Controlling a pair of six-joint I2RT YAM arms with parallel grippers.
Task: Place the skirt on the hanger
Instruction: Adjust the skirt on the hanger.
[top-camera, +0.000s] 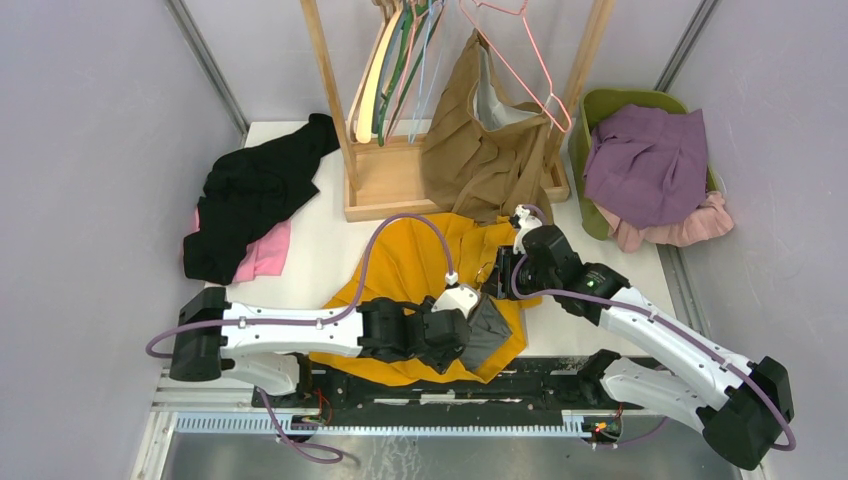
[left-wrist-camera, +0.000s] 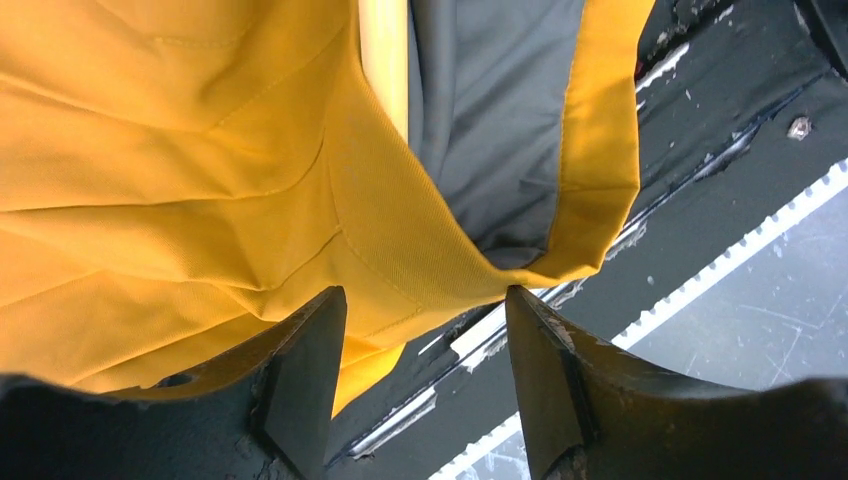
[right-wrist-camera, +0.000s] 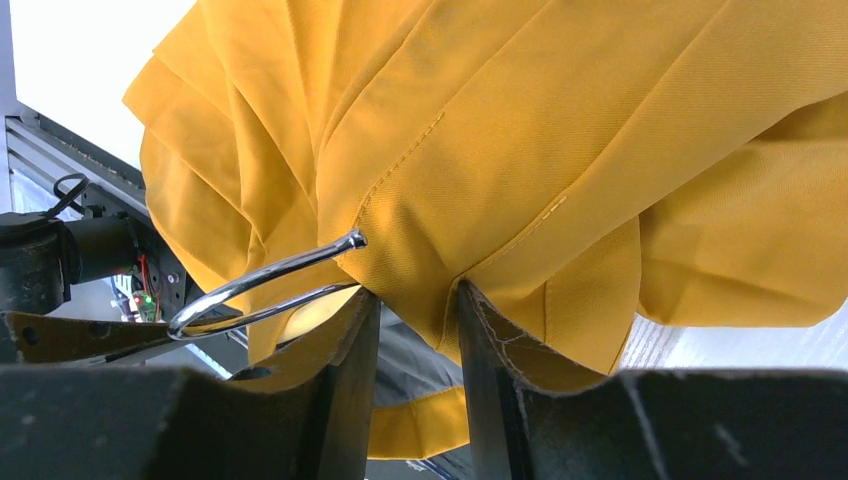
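Observation:
The yellow skirt (top-camera: 420, 260) with grey lining lies crumpled on the white table between both arms. My left gripper (top-camera: 470, 335) is open at its near right corner. In the left wrist view the waistband (left-wrist-camera: 400, 250) hangs just ahead of the spread fingertips of my left gripper (left-wrist-camera: 425, 300). A pale strip (left-wrist-camera: 383, 60), maybe a hanger arm, runs inside the skirt. My right gripper (top-camera: 503, 272) is at the skirt's right edge. In the right wrist view it (right-wrist-camera: 418, 295) is nearly shut on a fold of skirt (right-wrist-camera: 520, 130). A chrome hanger hook (right-wrist-camera: 260, 280) pokes out beside its left finger.
A wooden rack (top-camera: 385, 190) with several hangers (top-camera: 390, 70) stands at the back. A brown garment (top-camera: 480, 140) hangs on a pink wire hanger. A green basket (top-camera: 585, 130) with purple clothes is at right. Black and pink clothes (top-camera: 250, 200) lie at left. A metal rail (top-camera: 400, 400) runs along the near edge.

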